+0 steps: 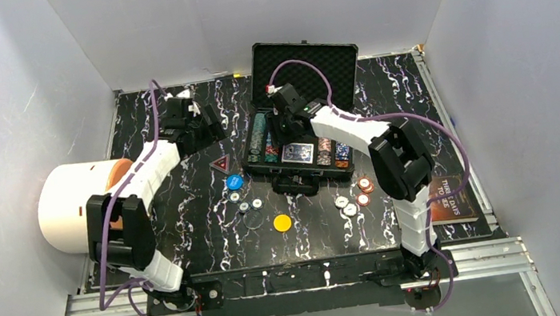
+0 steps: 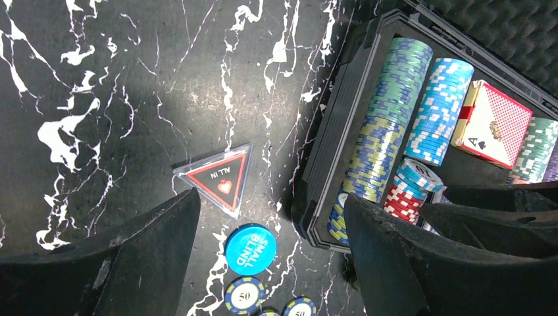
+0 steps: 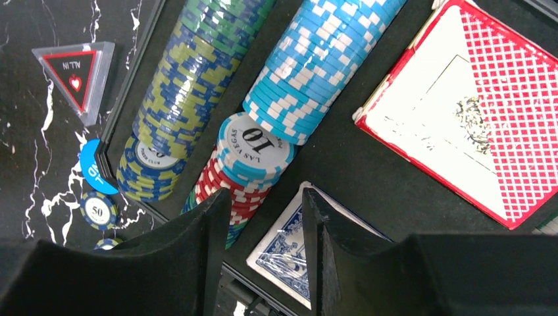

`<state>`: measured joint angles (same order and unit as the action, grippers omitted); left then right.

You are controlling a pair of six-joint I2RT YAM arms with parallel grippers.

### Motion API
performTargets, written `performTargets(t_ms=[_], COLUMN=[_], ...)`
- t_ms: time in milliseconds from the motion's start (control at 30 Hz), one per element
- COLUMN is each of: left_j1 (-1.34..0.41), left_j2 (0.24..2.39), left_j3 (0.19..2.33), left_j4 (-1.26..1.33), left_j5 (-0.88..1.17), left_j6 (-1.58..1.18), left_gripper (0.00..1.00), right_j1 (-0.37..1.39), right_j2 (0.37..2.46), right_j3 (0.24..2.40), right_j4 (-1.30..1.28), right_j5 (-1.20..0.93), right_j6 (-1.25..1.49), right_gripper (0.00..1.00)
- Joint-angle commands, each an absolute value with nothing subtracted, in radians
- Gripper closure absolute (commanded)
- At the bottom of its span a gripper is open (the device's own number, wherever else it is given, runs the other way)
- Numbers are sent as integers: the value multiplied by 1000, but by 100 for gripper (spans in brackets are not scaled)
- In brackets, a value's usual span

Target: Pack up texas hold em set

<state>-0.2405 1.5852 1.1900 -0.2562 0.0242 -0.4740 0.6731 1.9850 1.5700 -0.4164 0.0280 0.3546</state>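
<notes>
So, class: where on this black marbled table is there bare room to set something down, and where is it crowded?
Free: the black marbled table's near strip, between the round yellow disc and the near edge; also the patch left of the clear triangular All In marker. Crowded: in front of the open black hard case, among loose chips.

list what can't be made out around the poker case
- Blue card deck: right wrist view, right claw covers part of it.
- Small blind button: right wrist view, case wall hides half.
- Book title: top view, too small to read.
- White cylinder contents: top view, left arm blocks them.
</notes>
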Motion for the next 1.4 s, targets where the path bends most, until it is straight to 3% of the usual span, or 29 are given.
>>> performTargets(t_ms=[0, 367, 833, 1133, 1367], left_j1=[-232, -228, -227, -228, -227], left_j2=[1583, 1622, 1627, 1636, 1665], left_j3=[1194, 1212, 1203, 1201, 1219], left_j4=[-308, -314, -318, -319, -344], left_j5=[73, 96, 117, 112, 80], left_j6=[-510, -483, -466, -464, -458], left_gripper=[21, 20, 21, 20, 19], right_j1=[677, 672, 630, 619, 616], right_j2=[2002, 2056, 2130, 2102, 2082], right_j3=[1652, 1712, 1759, 1764, 1781], right_j4=[-432, -451, -542, -521, -521], right_j5=[70, 48, 108, 5, 11], right_j6=[396, 445, 520, 520, 518], right_gripper=[49, 41, 58, 37, 32])
